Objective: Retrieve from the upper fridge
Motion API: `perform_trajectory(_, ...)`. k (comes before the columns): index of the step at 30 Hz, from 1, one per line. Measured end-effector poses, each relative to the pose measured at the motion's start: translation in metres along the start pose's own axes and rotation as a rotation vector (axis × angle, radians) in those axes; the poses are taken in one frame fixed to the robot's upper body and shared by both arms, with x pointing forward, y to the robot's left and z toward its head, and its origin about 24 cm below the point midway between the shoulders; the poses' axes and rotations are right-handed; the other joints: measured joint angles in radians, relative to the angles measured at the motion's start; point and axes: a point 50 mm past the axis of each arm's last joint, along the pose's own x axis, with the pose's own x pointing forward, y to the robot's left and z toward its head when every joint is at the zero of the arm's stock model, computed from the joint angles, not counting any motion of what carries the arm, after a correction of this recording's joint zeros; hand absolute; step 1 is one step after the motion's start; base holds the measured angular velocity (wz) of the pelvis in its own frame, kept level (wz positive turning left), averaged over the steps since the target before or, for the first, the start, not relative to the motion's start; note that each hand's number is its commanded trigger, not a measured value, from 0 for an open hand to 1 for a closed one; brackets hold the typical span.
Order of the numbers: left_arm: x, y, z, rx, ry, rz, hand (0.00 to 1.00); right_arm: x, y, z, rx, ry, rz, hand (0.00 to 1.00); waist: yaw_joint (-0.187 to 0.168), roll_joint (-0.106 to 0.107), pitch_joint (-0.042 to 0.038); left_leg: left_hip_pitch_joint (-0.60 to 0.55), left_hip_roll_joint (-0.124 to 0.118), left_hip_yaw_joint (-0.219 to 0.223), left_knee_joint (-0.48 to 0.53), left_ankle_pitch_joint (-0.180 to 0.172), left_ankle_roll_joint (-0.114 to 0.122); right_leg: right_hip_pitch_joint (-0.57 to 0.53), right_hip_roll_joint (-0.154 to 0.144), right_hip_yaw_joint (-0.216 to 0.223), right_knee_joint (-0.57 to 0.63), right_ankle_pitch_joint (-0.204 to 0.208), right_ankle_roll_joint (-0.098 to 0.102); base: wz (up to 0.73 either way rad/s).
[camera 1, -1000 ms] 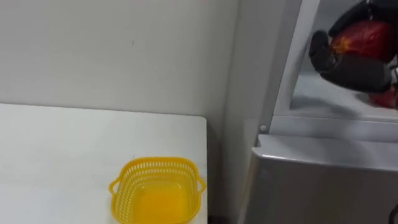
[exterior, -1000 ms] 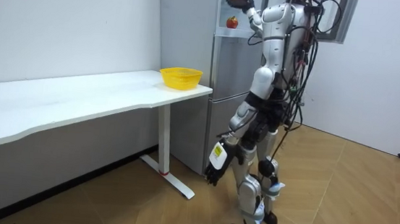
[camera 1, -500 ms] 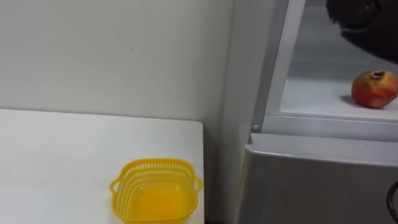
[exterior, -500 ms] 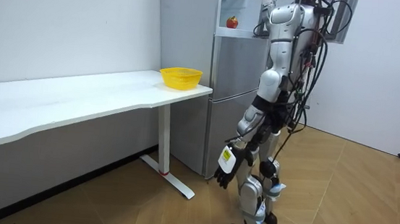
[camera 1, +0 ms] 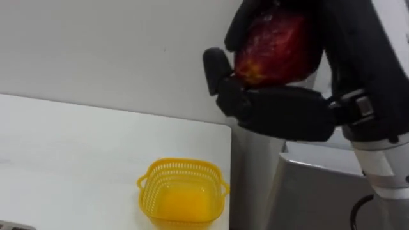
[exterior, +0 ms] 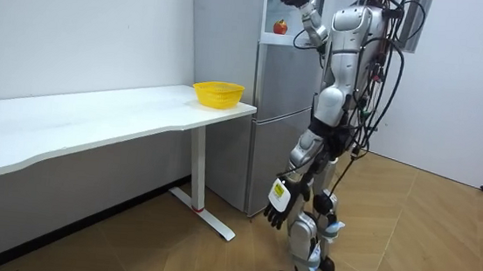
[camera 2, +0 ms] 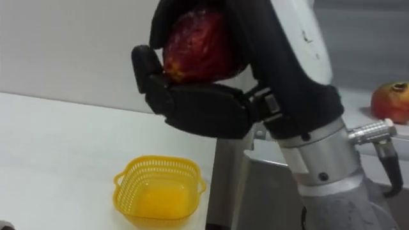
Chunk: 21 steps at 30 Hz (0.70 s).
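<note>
1. Right robot hand (camera 1: 281,112): raised, fingers curled round red fruit (camera 1: 276,43); seen above and right of yellow basket (camera 1: 183,166) on white bench (camera 1: 70,147).
2. Second red fruit (camera 2: 391,101): on upper shelf of fridge (exterior: 279,121).
3. Left robot hand (exterior: 276,212): low beside thigh.

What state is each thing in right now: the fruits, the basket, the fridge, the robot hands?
Held pomegranate: gripped, held up high.
Right robot hand: curled round that pomegranate.
Second pomegranate: resting on fridge shelf.
Yellow basket: upright, empty, on white table.
Upper fridge: open.
Left robot hand: hanging at robot's side.
</note>
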Motion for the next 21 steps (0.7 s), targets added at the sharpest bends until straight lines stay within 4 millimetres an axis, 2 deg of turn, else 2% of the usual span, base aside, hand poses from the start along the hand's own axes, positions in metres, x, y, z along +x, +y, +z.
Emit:
perform_trajectory(2,0.001,0.001,0.003,0.009,0.002,-0.002,0.0,-0.001,0.012,-0.007,-0.006,0.045,0.069,1.0,0.017,-0.003,0.0026,-0.001,0.0,0.0,-0.001,0.0,0.0,0.0,0.0,-0.001,-0.001,-0.001,0.002,0.03)
perform_trajectory(4,0.001,0.003,0.005,0.012,0.001,-0.003,0.0,-0.005,0.027,-0.019,-0.028,0.115,0.161,1.0,0.026,-0.011,-0.0002,-0.005,-0.002,-0.009,-0.003,0.0,0.0,0.0,0.001,-0.009,-0.001,-0.003,0.005,0.11)
perform_trajectory(6,0.001,0.004,0.005,0.014,0.001,0.0,0.0,-0.008,0.034,-0.03,-0.053,0.17,0.201,1.0,0.031,-0.02,-0.0025,-0.011,-0.005,-0.025,-0.002,0.0,0.0,0.0,0.001,-0.015,-0.001,-0.003,0.006,0.2)
perform_trajectory(7,0.001,0.005,0.005,0.017,0.002,0.004,0.0,-0.011,0.037,-0.037,-0.061,0.208,0.22,1.0,0.044,-0.026,-0.0034,-0.012,-0.005,-0.027,0.0,0.0,0.0,0.0,0.001,-0.025,0.0,-0.004,0.006,0.13)
perform_trajectory(10,0.001,0.008,0.008,0.019,0.001,0.015,0.0,-0.019,0.042,-0.056,-0.068,0.294,0.258,1.0,0.065,-0.04,-0.0018,-0.015,-0.005,-0.036,0.003,0.0,0.0,0.001,-0.001,-0.03,-0.001,-0.004,0.006,0.11)
perform_trajectory(11,0.001,0.01,0.009,0.024,0.002,0.02,0.0,-0.023,0.046,-0.065,-0.068,0.339,0.276,1.0,0.074,-0.048,0.0021,-0.016,-0.005,-0.041,0.006,0.0,0.0,0.003,-0.002,-0.037,-0.001,-0.004,0.006,0.17)
perform_trajectory(13,0.001,0.012,0.009,0.025,0.003,0.024,0.0,-0.031,0.05,-0.078,-0.061,0.41,0.307,1.0,0.081,-0.058,0.0044,-0.026,-0.006,-0.052,0.011,0.0,0.0,0.003,0.0,-0.047,-0.002,-0.004,0.006,0.23)
perform_trajectory(14,0.001,0.014,0.01,0.022,0.002,0.026,0.0,-0.036,0.053,-0.085,-0.06,0.45,0.326,1.0,0.082,-0.069,0.0029,-0.037,-0.008,-0.059,0.016,0.0,0.0,-0.001,-0.001,-0.057,-0.001,-0.004,0.006,0.22)
perform_trajectory(16,0.001,0.016,0.011,0.011,0.002,0.028,0.0,-0.045,0.056,-0.099,-0.05,0.516,0.356,1.0,0.106,-0.078,0.0053,-0.046,-0.009,-0.06,0.019,0.0,0.0,-0.008,-0.001,-0.056,-0.001,-0.004,0.006,0.07)
perform_trajectory(18,0.001,0.021,0.014,0.01,-0.004,0.038,0.0,-0.06,0.059,-0.119,-0.065,0.625,0.401,1.0,0.131,-0.097,0.0054,-0.069,-0.011,-0.073,0.032,0.0,0.0,-0.023,0.0,-0.062,-0.001,-0.004,0.006,0.09)
perform_trajectory(21,0.001,0.028,0.017,0.014,-0.01,0.05,0.0,-0.074,0.062,-0.135,-0.082,0.722,0.443,1.0,0.145,-0.118,0.0081,-0.105,-0.017,-0.094,0.039,0.005,0.001,-0.048,-0.009,-0.083,0.0,-0.004,0.006,0.21)
